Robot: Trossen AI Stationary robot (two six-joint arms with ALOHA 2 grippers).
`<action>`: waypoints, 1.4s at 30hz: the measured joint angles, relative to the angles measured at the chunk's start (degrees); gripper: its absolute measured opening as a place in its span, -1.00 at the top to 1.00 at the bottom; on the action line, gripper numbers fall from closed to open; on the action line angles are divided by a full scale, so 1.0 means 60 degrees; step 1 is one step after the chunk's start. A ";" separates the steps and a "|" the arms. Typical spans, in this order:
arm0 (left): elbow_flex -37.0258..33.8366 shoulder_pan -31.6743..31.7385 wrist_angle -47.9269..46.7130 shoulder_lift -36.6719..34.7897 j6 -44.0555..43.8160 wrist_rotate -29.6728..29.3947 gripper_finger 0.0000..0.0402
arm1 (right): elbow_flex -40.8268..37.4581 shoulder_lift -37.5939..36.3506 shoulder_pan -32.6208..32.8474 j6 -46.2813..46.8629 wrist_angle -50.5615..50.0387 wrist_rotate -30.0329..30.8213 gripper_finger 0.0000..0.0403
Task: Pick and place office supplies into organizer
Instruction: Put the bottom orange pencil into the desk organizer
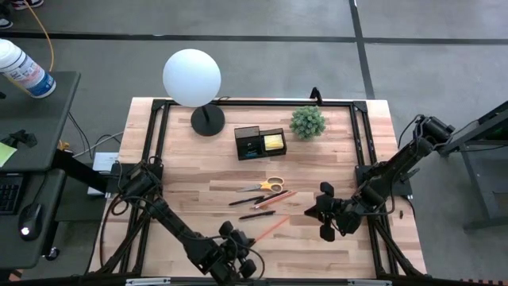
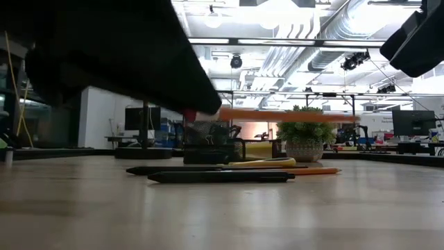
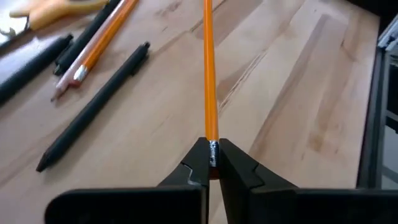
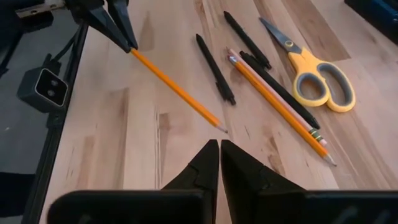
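My left gripper (image 3: 212, 158) is near the table's near edge (image 1: 248, 241), shut on an orange pencil (image 3: 209, 68). That pencil (image 1: 272, 228) points away toward the table's middle. My right gripper (image 4: 219, 149) is shut and hovers over bare wood right of the pencil's tip (image 1: 316, 213). Yellow-handled scissors (image 1: 268, 186), a second pencil (image 4: 280, 109) and dark pens (image 4: 214, 61) lie flat on the table mid-way. The black organizer (image 1: 259, 143) stands farther back, with a yellow pad (image 1: 273, 141) in one compartment. My left gripper pinches the orange pencil between its two fingertips at the eraser end, by the silver ferrule (image 3: 213, 149). The fingers come from the near side, along the pencil's length. In the low view the pencil (image 2: 277, 114) sticks out about level, lifted clear of the table.
A white globe lamp on a black base (image 1: 192, 79) stands at the far left, and a small green potted plant (image 1: 307, 121) is right of the organizer. Black frame rails (image 1: 159, 135) run along the table's sides. Bare wood lies between the two grippers.
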 joint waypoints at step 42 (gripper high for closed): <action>0.1541 0.0000 -0.3786 -0.1939 0.0178 -0.4481 0.98 | 0.0000 -0.0521 -0.1832 -0.1129 0.7901 0.1009 0.32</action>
